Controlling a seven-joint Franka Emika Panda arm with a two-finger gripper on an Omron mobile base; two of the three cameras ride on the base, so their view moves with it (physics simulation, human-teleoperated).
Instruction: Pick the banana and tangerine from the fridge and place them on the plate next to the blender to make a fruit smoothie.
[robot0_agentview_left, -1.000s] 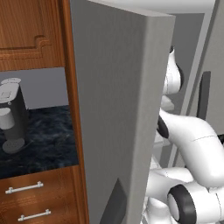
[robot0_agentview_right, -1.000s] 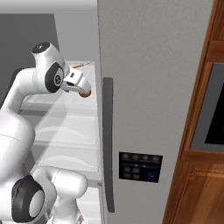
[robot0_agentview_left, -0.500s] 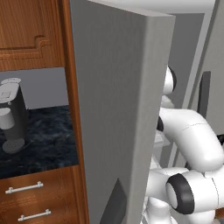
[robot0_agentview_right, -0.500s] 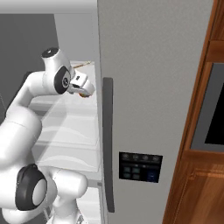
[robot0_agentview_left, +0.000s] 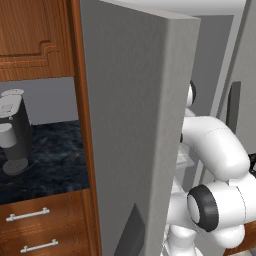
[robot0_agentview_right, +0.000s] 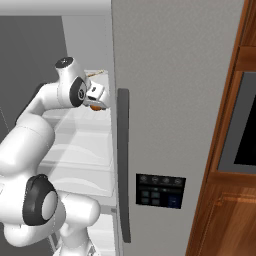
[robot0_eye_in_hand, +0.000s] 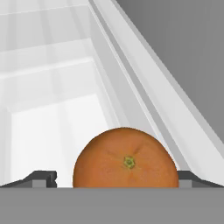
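Observation:
The tangerine (robot0_eye_in_hand: 125, 159), a small orange ball, sits between my two dark fingertips (robot0_eye_in_hand: 43, 177) in the hand view. My gripper (robot0_agentview_right: 98, 101) is open around it inside the open fridge (robot0_agentview_right: 170, 100), just above a white shelf (robot0_agentview_right: 82, 145) and close to the right door's dark handle (robot0_agentview_right: 123, 165). The tangerine (robot0_agentview_right: 97, 106) peeks out under the hand. A thin tan sliver (robot0_agentview_right: 97, 73) lies on the shelf behind the hand; I cannot tell whether it is the banana. The plate and the blender are out of view.
The fridge's left door (robot0_agentview_left: 135, 125) stands open and blocks most of the left base view. A black-grey coffee machine (robot0_agentview_left: 12, 130) stands on the dark counter (robot0_agentview_left: 50, 160) to the left, above wooden drawers (robot0_agentview_left: 45, 225). A control panel (robot0_agentview_right: 160, 191) is on the right door.
My elbow has risen a little. The hand at the tangerine has stayed almost in place by the door edge.

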